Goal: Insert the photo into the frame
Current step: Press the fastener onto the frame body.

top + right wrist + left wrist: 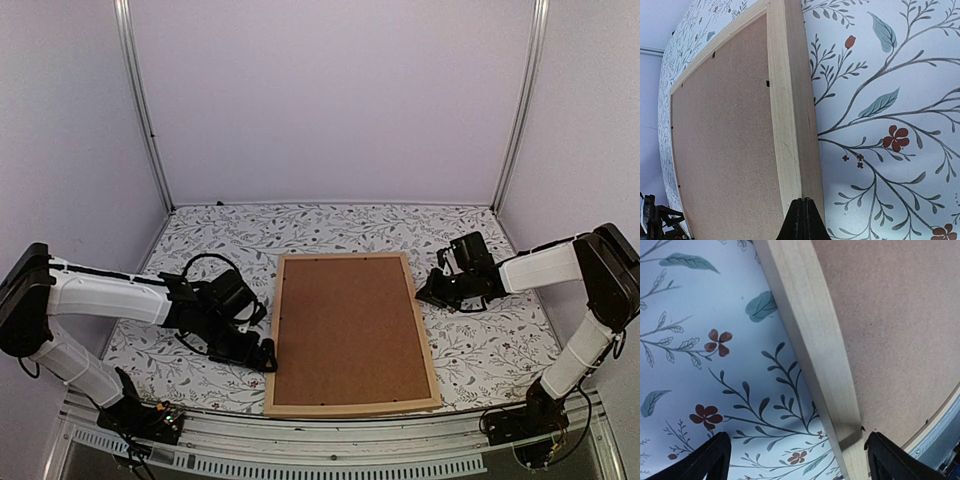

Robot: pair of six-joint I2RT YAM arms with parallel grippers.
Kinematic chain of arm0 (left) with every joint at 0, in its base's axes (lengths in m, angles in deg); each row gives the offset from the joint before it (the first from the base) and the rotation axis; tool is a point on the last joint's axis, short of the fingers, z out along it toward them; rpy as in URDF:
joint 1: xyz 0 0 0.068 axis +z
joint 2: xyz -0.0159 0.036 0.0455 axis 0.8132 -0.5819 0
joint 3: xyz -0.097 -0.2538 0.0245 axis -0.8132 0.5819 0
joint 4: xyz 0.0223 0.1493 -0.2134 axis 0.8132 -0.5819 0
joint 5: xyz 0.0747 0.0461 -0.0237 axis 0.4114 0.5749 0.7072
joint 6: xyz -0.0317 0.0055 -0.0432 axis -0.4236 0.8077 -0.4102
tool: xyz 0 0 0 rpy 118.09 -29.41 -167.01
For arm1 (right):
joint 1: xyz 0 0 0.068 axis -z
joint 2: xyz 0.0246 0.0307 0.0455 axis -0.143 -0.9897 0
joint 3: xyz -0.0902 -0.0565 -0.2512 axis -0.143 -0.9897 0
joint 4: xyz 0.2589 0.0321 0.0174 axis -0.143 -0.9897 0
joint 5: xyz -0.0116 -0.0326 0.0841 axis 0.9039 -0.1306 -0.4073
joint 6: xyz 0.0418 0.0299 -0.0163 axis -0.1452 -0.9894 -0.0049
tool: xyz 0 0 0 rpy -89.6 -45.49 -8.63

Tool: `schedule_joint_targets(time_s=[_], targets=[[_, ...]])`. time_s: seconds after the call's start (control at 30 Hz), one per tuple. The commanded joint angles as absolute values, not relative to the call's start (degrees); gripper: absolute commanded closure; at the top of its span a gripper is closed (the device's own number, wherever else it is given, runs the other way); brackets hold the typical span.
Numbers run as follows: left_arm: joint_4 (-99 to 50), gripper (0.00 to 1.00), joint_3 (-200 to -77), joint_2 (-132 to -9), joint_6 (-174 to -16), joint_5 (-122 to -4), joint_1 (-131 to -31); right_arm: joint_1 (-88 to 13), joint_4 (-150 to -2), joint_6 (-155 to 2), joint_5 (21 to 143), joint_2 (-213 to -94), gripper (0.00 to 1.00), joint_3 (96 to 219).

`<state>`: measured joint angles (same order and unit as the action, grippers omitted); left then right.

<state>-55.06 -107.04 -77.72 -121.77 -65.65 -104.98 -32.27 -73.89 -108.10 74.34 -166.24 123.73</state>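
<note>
Light-wood frame [350, 407] lies face down at the centre of the table [480, 350], brown backing board [350, 330] uppermost; left gripper [262, 353] spread wide, empty, straddling the frame's left rail by the near corner; right gripper [428, 295] fully closed, empty, tips at the right rail's outer edge.

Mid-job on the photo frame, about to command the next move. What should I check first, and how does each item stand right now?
1. The frame lies flat on the table: ok.
2. The backing board sits inside the frame: ok.
3. The photo is under the board: cannot tell, hidden.
4. The left gripper is open, straddling the frame's left rail: ok.
5. The right gripper is shut and empty, at the right rail: ok.
</note>
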Motion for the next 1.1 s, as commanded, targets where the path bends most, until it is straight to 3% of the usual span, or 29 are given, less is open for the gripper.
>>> schedule_joint_targets(time_s=[0.0,1.07], targets=[[-56.3,0.03,-106.1,-77.2,-122.9,-64.7,-105.8,-33.4,-80.2,-107.6,75.0,-168.4,1.00,122.8],[-60.4,0.09,-112.2,-85.9,-126.1,-62.6,-108.7,-33.4,-79.7,-107.7,74.7,-167.5,1.00,121.9]])
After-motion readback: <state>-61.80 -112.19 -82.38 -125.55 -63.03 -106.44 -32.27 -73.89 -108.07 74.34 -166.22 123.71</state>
